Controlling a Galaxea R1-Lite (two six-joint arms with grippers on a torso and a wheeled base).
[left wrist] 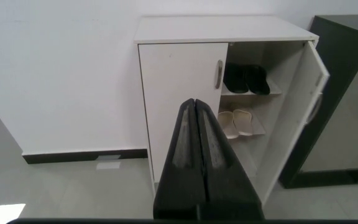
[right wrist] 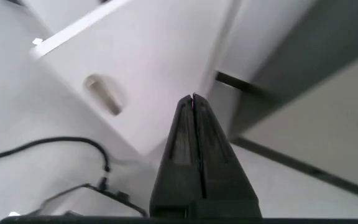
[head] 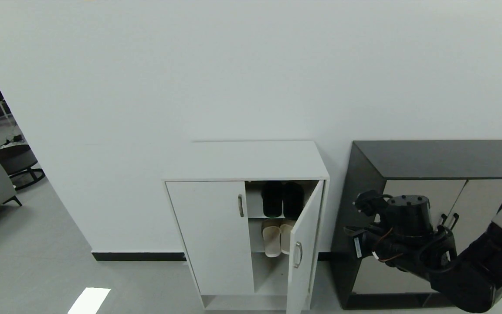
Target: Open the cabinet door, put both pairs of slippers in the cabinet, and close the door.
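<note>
The white cabinet (head: 251,159) stands with one door (head: 305,244) ajar. Black slippers (head: 282,199) sit on its upper shelf, beige slippers (head: 277,237) on the shelf below. The left hand (left wrist: 195,102) and right hand (right wrist: 193,96) are pressed closed and empty, the right near the door.

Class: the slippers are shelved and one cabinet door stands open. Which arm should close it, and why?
Right, probably: the right gripper sits beside the open door; the left gripper stands farther back.

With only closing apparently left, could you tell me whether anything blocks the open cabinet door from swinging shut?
Nothing visible does: the door stands ajar, with the black slippers on the upper shelf and the pale slippers on the shelf below, both seemingly behind the front edge.
</note>
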